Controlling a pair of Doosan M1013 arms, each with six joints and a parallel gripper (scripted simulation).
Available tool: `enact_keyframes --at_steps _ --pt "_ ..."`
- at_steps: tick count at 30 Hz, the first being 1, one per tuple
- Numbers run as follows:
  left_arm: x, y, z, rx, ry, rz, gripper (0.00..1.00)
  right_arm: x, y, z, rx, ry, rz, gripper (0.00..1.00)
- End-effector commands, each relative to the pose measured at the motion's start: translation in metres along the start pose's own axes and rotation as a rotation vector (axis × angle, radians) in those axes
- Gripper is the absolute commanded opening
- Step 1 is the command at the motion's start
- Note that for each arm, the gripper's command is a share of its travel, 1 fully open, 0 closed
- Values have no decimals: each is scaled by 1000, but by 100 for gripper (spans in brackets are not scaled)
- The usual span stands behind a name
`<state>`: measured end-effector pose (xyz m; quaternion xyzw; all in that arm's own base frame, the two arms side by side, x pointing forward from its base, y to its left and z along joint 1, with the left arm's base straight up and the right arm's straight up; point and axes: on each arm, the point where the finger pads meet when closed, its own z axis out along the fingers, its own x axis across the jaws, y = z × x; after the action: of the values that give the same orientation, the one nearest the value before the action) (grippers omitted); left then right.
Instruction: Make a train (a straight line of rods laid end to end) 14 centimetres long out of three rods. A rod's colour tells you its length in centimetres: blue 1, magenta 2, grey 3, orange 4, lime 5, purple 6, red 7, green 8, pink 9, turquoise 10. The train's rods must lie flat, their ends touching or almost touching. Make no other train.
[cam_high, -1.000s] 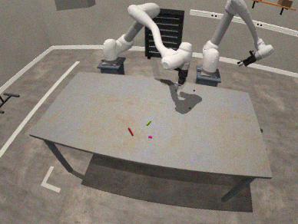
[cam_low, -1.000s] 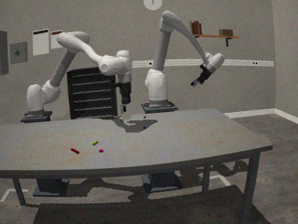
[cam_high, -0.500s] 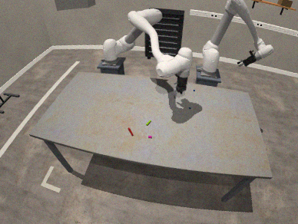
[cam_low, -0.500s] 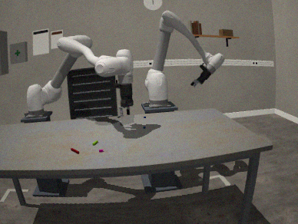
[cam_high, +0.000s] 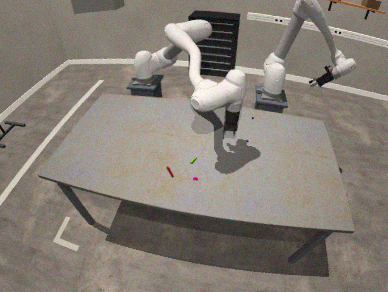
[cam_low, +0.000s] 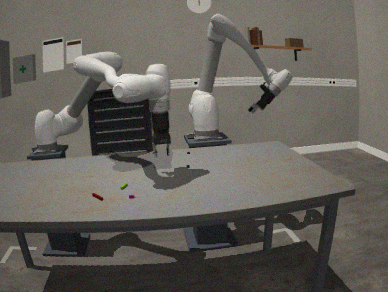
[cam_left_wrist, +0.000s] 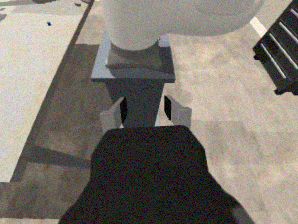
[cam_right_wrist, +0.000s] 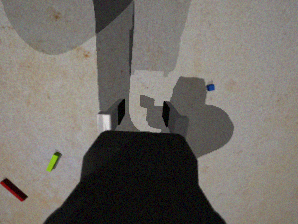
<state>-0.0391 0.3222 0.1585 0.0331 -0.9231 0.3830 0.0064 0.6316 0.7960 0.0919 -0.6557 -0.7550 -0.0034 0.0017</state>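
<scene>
A red rod (cam_high: 170, 172) (cam_low: 98, 196) (cam_right_wrist: 14, 190), a lime rod (cam_high: 193, 160) (cam_low: 124, 186) (cam_right_wrist: 53, 162) and a magenta rod (cam_high: 195, 178) (cam_low: 131, 196) lie flat and apart on the table. Two small blue rods (cam_high: 252, 118) (cam_high: 247, 141) (cam_low: 188, 153) (cam_low: 188, 166) lie apart near the back; one blue rod (cam_right_wrist: 210, 87) shows in the right wrist view, one blue rod (cam_left_wrist: 48, 23) in the left wrist view. My right gripper (cam_high: 229, 134) (cam_low: 161, 150) (cam_right_wrist: 144, 107) is open and empty above the table's back part. My left gripper (cam_high: 313, 83) (cam_low: 253, 108) (cam_left_wrist: 145, 104) is open and empty, beyond the table's back edge.
The right arm reaches over the back of the table (cam_high: 100, 145) (cam_low: 280, 175) and casts a shadow there, beside the nearer blue rod. The left arm's base stands behind the table. A black drawer cabinet (cam_high: 220, 45) (cam_low: 120, 122) stands behind the arms.
</scene>
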Motion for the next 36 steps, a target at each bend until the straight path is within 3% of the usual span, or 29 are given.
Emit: enact_keyframes --at_steps 1,12,14,15,29,31,36 --pt "0 0 0 -1 0 0 100 -9 32 -2 1 -6 168 100" --pt "0 0 0 -1 0 0 100 -46 116 -2 -1 -6 612 100" --pt "0 0 0 -1 0 0 100 -46 116 -2 -1 -6 612 100" --pt "0 0 0 -1 0 0 100 -58 137 -2 -1 -6 728 100" --pt "0 0 0 -1 0 0 100 -125 230 0 -3 -6 1261 100" --pt "0 0 0 -1 0 0 100 -125 230 0 -3 -6 1261 100" --pt "0 0 0 -1 0 0 100 -161 268 2 -4 -6 1497 100"
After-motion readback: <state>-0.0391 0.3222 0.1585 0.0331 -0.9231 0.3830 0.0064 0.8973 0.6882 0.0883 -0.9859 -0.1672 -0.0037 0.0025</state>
